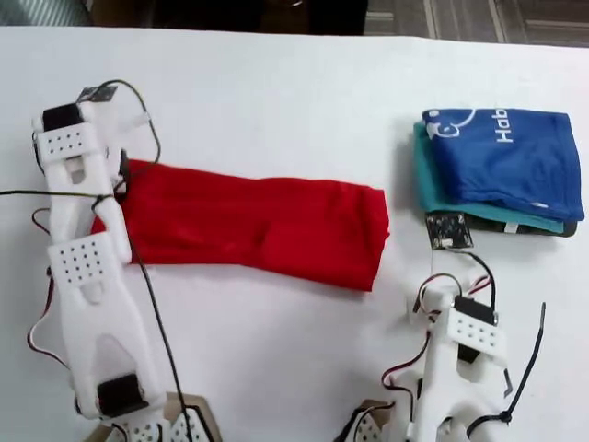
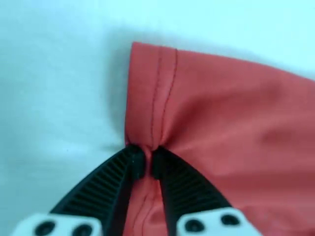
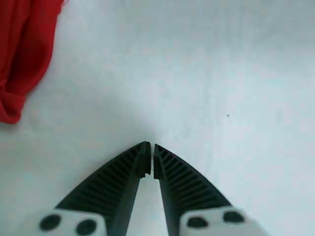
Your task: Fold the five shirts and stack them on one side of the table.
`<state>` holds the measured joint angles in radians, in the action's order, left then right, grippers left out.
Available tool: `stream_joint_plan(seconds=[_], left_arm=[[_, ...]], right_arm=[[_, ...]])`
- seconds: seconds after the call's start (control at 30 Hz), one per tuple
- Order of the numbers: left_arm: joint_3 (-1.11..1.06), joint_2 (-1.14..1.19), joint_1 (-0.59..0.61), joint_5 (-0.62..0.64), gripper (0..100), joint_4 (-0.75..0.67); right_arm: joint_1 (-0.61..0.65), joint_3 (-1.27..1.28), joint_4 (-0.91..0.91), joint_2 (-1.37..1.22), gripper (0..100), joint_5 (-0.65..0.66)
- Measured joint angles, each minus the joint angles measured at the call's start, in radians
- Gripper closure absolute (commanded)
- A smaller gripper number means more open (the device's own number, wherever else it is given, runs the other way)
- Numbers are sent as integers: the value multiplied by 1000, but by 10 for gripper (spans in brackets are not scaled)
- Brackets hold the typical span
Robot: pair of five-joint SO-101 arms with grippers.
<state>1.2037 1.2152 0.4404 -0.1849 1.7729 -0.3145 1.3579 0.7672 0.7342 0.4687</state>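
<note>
- In my judgement the step in hand is folding the red shirt, a long strip on the table. The left gripper has its jaws clamped on the shirt's hemmed end.
- Next, that end probably has to be carried over to the shirt's other end, beyond which sits the folded stack.
- The left wrist view shows cloth puckered at the pinch, which the arm hides from above. The right wrist view shows the right gripper beside the shirt, its jaws together and holding nothing.

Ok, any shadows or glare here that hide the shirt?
High view: even light, no glare on the table, red shirt hidden only at its left end, by the left arm. Left wrist view: soft shadow beside the shirt's hem, stitching visible where the left gripper pinches it. Right wrist view: faint shadow ahead of the shut right gripper.
</note>
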Motion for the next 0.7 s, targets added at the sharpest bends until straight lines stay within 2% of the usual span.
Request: stream_joint_plan(seconds=[0.17, 0.3, 0.53, 0.6, 0.7], left_arm=[[0, 0, 58, -48, 975, 0], [17, 5, 155, -89, 975, 0], [109, 14, 253, -95, 971, 0], [115, 15, 255, -95, 940, 0], [115, 15, 256, -95, 834, 0]], right_arm=[[0, 0, 0, 0, 979, 0], [0, 0, 0, 0, 979, 0], [0, 0, 0, 0, 979, 0], [0, 0, 0, 0, 979, 0], [0, 0, 0, 0, 979, 0]])
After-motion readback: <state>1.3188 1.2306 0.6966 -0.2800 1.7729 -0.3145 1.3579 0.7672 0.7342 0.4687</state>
